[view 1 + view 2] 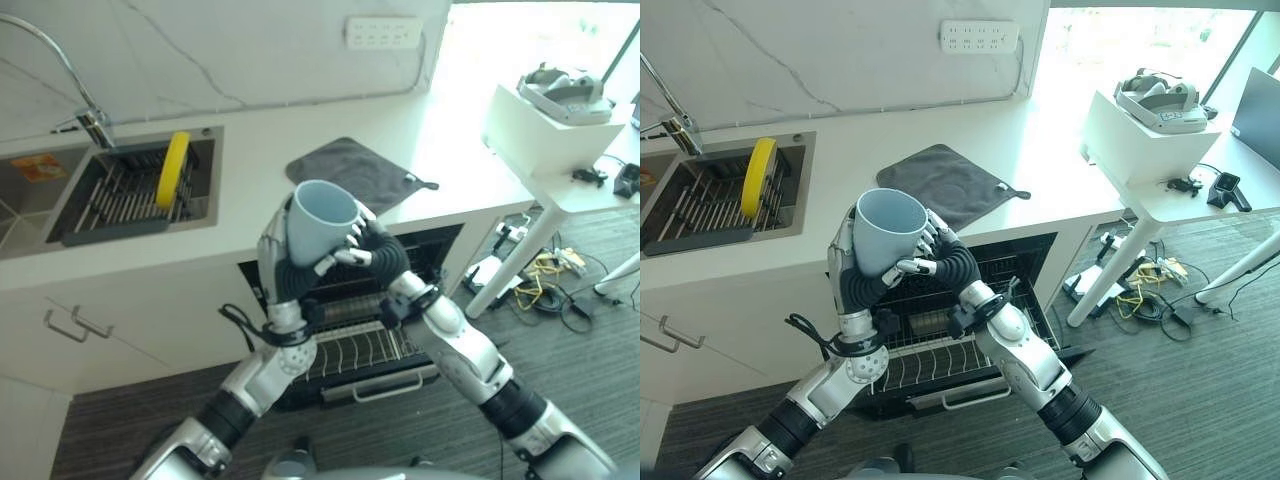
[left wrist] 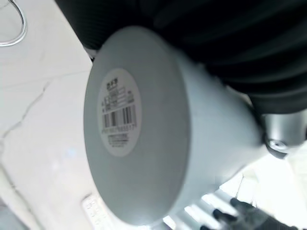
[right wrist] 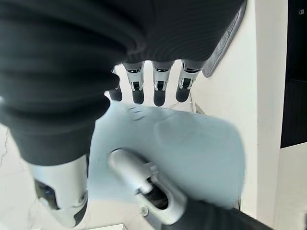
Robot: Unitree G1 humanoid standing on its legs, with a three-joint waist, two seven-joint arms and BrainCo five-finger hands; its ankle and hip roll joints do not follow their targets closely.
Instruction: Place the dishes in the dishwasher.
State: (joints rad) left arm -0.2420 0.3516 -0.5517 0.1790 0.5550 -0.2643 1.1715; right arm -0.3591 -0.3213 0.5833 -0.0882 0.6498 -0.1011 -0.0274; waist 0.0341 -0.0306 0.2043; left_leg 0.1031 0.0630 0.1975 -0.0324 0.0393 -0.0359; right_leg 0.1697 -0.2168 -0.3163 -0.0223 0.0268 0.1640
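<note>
A pale blue-grey cup (image 1: pixel 322 220) is held upright in the air above the open dishwasher (image 1: pixel 440 250), in front of the counter edge. My left hand (image 1: pixel 270 250) wraps its left side and underside, and my right hand (image 1: pixel 380 255) is open at its right side. In the right wrist view the fingers (image 3: pixel 160 91) reach over the cup (image 3: pixel 192 158) and the left hand's thumb (image 3: pixel 139 177) presses on its wall. The left wrist view shows the cup's base (image 2: pixel 144 134) with a white label. The pulled-out wire rack (image 1: pixel 350 350) sits below both hands.
A yellow plate (image 1: pixel 174 168) stands on edge in the sink rack (image 1: pixel 120 195) at the back left, by the faucet (image 1: pixel 92 125). A grey mat (image 1: pixel 350 172) lies on the counter. A white table (image 1: pixel 560 150) and floor cables (image 1: pixel 550 270) are on the right.
</note>
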